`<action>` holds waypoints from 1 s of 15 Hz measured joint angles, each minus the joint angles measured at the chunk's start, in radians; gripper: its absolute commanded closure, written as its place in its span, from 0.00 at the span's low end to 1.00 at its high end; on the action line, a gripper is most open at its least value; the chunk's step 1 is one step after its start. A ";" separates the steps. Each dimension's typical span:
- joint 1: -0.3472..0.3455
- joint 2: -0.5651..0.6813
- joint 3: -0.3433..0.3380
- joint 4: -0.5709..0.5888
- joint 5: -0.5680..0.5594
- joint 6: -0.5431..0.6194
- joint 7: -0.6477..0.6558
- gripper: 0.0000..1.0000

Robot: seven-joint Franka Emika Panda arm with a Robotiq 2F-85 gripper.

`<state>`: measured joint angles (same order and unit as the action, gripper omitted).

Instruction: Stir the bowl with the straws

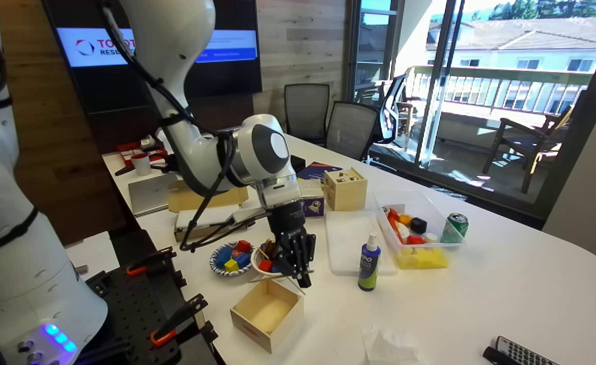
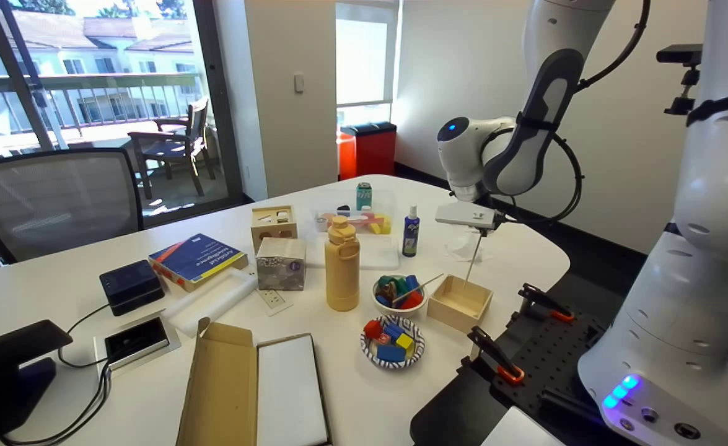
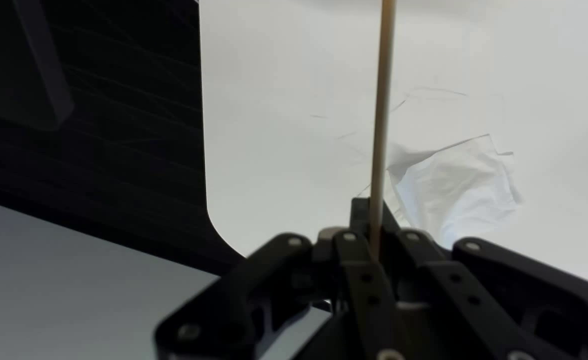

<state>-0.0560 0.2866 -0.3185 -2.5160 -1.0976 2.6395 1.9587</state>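
My gripper (image 1: 303, 276) is shut on a thin wooden straw (image 3: 381, 115); its fingers (image 3: 366, 220) pinch the straw in the wrist view. In an exterior view the held straw (image 2: 475, 257) slants down toward the wooden box. A white bowl (image 2: 401, 311) holds colored blocks, and another straw (image 2: 430, 282) leans in it; the gripper partly covers this bowl (image 1: 258, 268) in an exterior view. A blue-and-white patterned bowl (image 2: 368, 353) with red, blue and yellow blocks stands beside it. A plain blue bowl with orange-red contents does not show.
An open wooden box (image 2: 447, 313) stands beside the white bowl. A spray bottle (image 1: 369, 266), a clear plastic bin (image 1: 432, 203) with toys and a green can (image 1: 455, 228) stand farther along the table. A yellow bottle (image 2: 342, 272) stands near the bowls. Crumpled paper (image 3: 459, 185) lies on the table.
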 measured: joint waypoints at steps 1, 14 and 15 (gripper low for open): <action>0.000 0.024 0.009 0.008 -0.023 0.000 0.037 0.99; -0.003 0.298 0.027 0.179 -0.065 0.000 0.232 0.99; -0.003 0.313 0.030 0.190 -0.065 0.000 0.241 0.99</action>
<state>-0.0588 0.5992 -0.2887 -2.3262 -1.1622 2.6396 2.1996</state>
